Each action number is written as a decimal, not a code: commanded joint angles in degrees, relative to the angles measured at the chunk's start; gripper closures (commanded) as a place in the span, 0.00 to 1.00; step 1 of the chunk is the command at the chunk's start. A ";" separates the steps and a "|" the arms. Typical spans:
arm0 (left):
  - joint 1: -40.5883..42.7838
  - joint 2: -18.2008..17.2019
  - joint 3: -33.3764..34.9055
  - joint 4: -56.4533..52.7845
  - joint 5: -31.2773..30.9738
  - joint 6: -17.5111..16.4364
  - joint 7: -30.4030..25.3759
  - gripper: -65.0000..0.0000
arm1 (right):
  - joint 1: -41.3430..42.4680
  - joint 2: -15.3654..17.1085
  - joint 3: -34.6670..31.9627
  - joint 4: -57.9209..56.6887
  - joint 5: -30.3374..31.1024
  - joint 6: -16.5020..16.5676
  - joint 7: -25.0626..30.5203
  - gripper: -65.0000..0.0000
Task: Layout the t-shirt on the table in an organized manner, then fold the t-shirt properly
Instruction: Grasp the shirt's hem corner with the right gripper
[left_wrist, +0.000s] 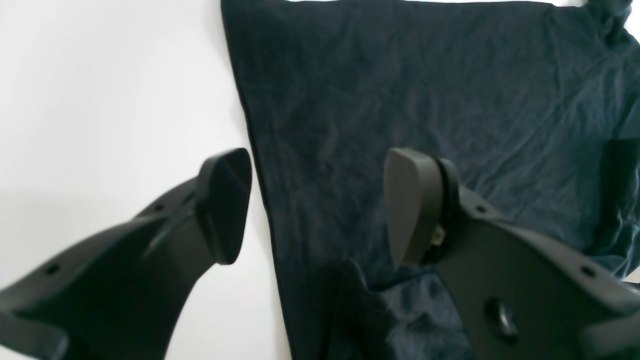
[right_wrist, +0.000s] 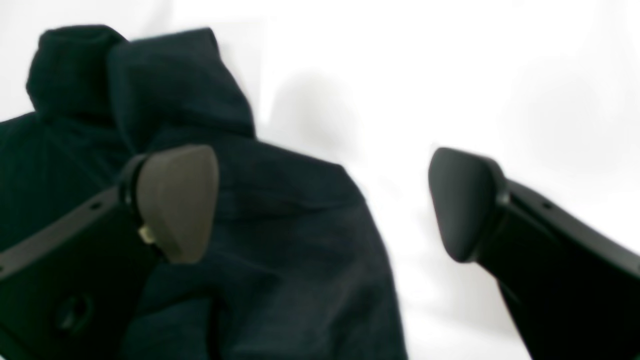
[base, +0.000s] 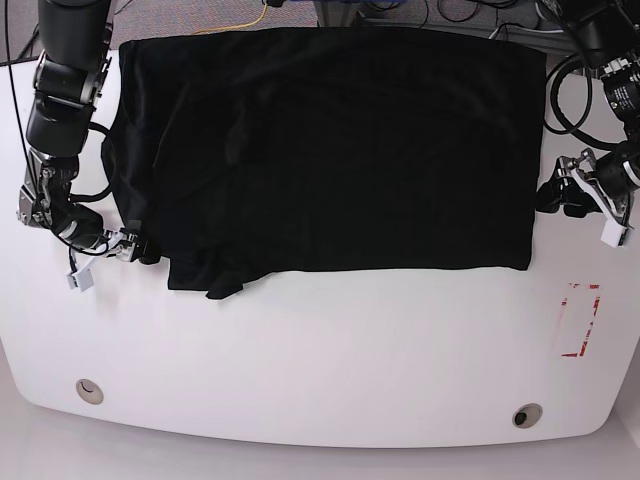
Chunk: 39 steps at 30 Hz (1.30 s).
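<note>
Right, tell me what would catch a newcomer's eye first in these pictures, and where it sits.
The big black t-shirt dominates, spread across the far half of the glossy white table, mostly flat but bunched at its near corner on the base view's left. Both grippers stand open at its side edges: the left gripper straddling the straight edge, the right gripper beside the rumpled end. A small red tape outline marks the table's near corner on the base view's right.

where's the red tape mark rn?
Base view, near-right corner of the table: the red tape mark sits just below-right of the t-shirt, above the right grommet.
</note>
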 joint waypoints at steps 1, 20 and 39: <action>-0.75 -1.10 -0.31 0.79 -1.14 -0.09 -1.13 0.40 | 0.48 0.05 0.08 0.27 -0.07 -0.07 -2.30 0.00; -1.89 -1.10 -0.31 0.62 -1.05 0.08 -1.31 0.40 | -3.48 -3.21 0.35 10.03 -0.24 -0.07 -6.61 0.45; -18.42 3.12 -0.40 -12.66 14.77 0.08 -4.91 0.39 | -3.39 -3.29 0.17 10.29 -0.42 -0.07 -6.52 0.88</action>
